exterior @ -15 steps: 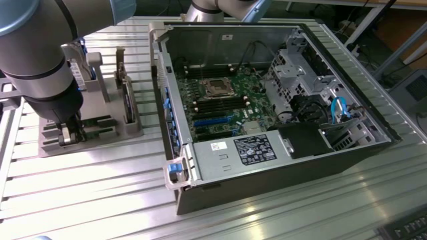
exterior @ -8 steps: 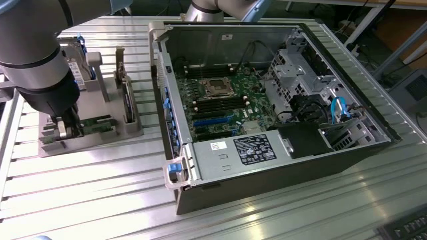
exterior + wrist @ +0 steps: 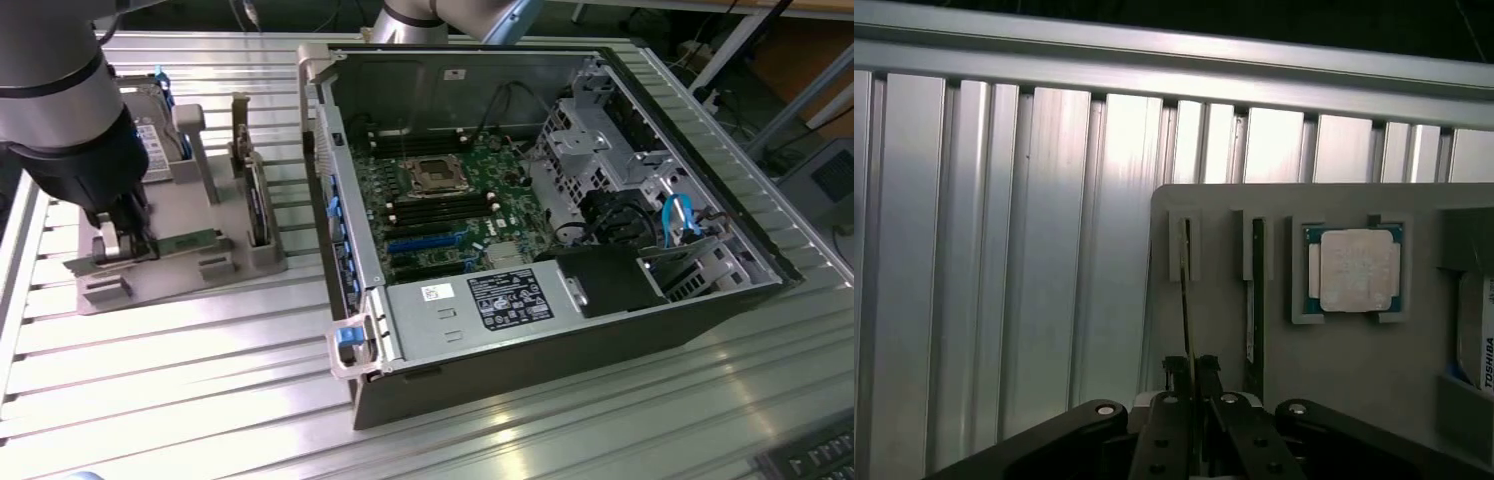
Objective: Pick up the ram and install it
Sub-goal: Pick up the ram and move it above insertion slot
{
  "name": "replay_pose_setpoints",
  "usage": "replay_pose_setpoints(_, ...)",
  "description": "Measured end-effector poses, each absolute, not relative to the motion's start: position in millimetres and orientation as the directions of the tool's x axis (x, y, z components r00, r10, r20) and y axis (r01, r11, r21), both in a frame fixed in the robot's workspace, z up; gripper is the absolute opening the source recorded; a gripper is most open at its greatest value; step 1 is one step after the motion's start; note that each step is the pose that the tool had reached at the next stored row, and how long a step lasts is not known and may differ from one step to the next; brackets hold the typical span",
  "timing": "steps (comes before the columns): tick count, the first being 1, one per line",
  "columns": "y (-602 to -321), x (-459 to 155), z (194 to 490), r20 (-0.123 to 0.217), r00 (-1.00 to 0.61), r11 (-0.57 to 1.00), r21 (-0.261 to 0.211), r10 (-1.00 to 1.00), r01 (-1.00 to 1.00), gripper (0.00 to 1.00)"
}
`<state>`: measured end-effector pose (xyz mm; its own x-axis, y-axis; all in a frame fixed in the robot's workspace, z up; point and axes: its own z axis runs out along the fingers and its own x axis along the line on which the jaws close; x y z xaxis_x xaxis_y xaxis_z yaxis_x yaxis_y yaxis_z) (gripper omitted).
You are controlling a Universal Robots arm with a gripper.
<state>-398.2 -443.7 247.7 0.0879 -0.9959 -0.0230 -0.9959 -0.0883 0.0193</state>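
Note:
The ram [image 3: 1185, 290] is a thin green stick seen edge-on, lifted just above its slot in the grey holder [image 3: 1334, 370]. My gripper [image 3: 1194, 372] is shut on its middle, one finger on each side. An identical second stick [image 3: 1256, 290] stands in the neighbouring slot, untouched. In the exterior view my gripper [image 3: 130, 240] reaches down into the holder [image 3: 174, 285] on that view's left. A green stick [image 3: 190, 242] shows right beside it; which of the two it is I cannot tell.
A processor chip [image 3: 1351, 270] and a hard drive [image 3: 1479, 335] also sit on the holder. The open computer case [image 3: 534, 330] lies on the exterior view's right, with black memory slots [image 3: 427, 212] on its motherboard. Ribbed aluminium table [image 3: 174, 380] lies all around.

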Motion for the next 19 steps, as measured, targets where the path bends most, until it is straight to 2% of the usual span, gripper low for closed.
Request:
replay_pose_setpoints(14,-443.7,-398.2,318.3,-0.023,0.088,-0.088,0.019,-0.996,-0.996,0.14)
replay_pose_setpoints(19,-443.7,-398.2,326.8,-0.023,0.050,-0.051,0.019,-0.998,-0.999,0.14)
